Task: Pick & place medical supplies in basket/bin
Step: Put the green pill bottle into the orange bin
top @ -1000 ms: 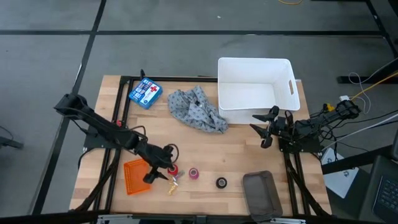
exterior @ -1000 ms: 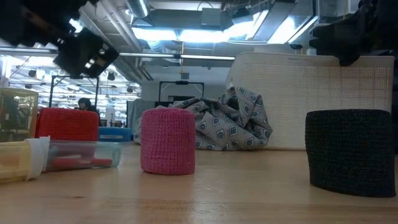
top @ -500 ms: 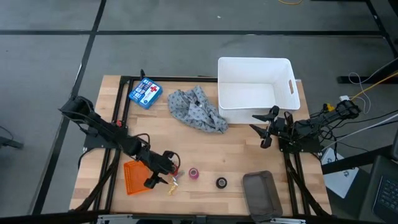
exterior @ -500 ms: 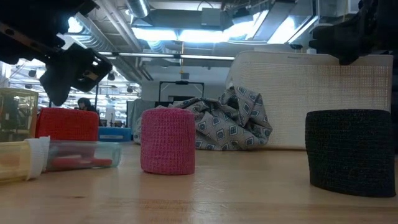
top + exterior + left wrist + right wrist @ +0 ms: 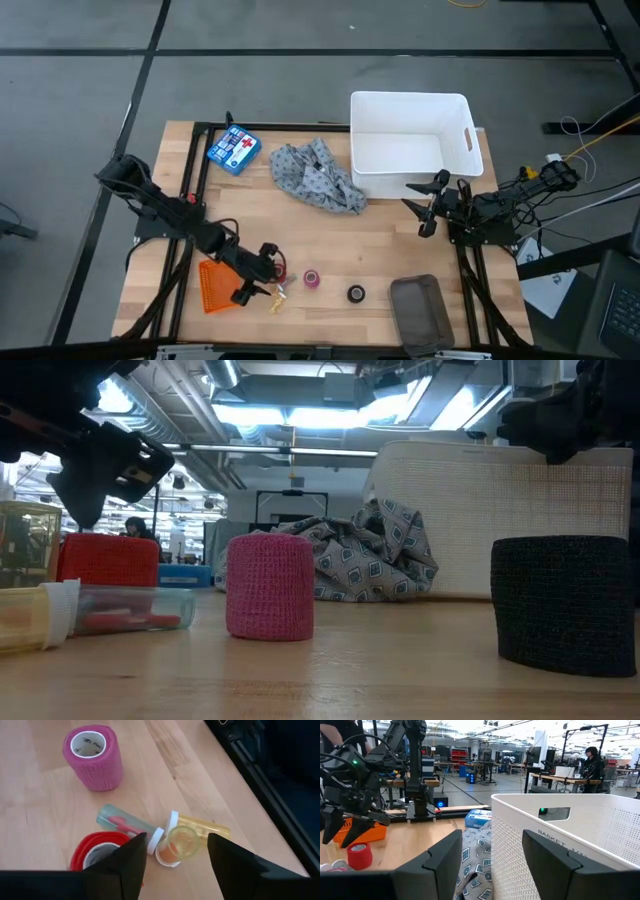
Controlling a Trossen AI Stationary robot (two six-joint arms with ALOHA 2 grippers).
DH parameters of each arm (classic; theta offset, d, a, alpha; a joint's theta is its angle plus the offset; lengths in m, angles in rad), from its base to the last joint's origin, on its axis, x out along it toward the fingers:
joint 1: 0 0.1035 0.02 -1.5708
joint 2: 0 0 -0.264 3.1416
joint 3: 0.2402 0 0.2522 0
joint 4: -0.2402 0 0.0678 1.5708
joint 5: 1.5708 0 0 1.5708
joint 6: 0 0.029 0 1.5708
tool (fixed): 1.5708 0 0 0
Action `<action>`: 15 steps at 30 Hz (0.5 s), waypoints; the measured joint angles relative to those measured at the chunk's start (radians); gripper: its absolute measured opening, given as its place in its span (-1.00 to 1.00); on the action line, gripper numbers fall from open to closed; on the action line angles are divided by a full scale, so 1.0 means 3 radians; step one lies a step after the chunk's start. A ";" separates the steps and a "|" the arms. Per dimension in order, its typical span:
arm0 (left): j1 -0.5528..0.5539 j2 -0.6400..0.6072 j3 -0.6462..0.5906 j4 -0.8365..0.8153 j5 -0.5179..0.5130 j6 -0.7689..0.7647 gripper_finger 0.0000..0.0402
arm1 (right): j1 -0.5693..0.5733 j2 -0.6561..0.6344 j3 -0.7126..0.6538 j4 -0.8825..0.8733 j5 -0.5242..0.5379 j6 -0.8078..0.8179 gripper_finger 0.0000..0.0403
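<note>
My left gripper [image 5: 256, 284] hangs open above the near left of the table; in the left wrist view its fingers [image 5: 176, 840] stand on either side of a small yellowish vial [image 5: 182, 842], above it. A clear vial [image 5: 125, 822] lies beside that, and the red tape roll [image 5: 97, 857] shows under one finger. The pink roll [image 5: 312, 279] and the black roll [image 5: 356, 293] stand on end to the right. The orange basket [image 5: 215, 285] lies left of the gripper. The grey patterned cloth [image 5: 318, 176] lies crumpled beside the white bin [image 5: 410, 145]. My right gripper [image 5: 435, 205] waits open near the bin.
A blue box with a red cross [image 5: 233, 148] sits at the far left of the table. A dark grey tray [image 5: 420, 310] lies at the near right edge. Bare wood shows between the cloth and the rolls. A person sits in the room behind [image 5: 592, 757].
My left gripper has come down a little and moved slightly toward the table's near edge, over the vials and the red roll. It has stayed open. The rolls, the vials, the cloth and my right arm have kept still.
</note>
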 joint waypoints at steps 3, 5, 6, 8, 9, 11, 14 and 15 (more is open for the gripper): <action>-0.0016 0.0000 0.0000 0.0000 -0.0034 -0.0011 -0.03 | 0.0001 0.0000 0.0000 0.0000 0.0002 0.0000 0.04; -0.0017 0.0000 0.0000 0.0000 -0.0046 -0.0024 -0.03 | 0.0001 0.0000 0.0000 0.0003 0.0010 0.0000 0.04; -0.0018 0.0001 0.0000 -0.0001 -0.0046 -0.0036 -0.03 | 0.0000 0.0000 0.0000 0.0004 0.0010 0.0002 0.04; -0.0018 0.0035 0.0001 0.0022 -0.0033 -0.0054 -0.03 | 0.0000 0.0000 0.0000 0.0005 0.0010 0.0006 0.04; -0.0018 0.0056 0.0001 0.0038 -0.0011 -0.0067 -0.04 | 0.0000 0.0000 0.0000 0.0005 0.0010 0.0006 0.04; -0.0018 0.0127 0.0001 0.0118 0.0053 -0.0093 -0.04 | 0.0000 0.0000 0.0000 0.0005 0.0010 0.0005 0.04; -0.0018 0.0244 0.0001 0.0284 0.0139 -0.0100 -0.04 | 0.0000 0.0000 0.0000 0.0003 0.0010 0.0007 0.04; -0.0018 0.0279 0.0001 0.0331 0.0165 -0.0101 -0.04 | 0.0001 0.0000 0.0000 -0.0002 0.0010 0.0014 0.04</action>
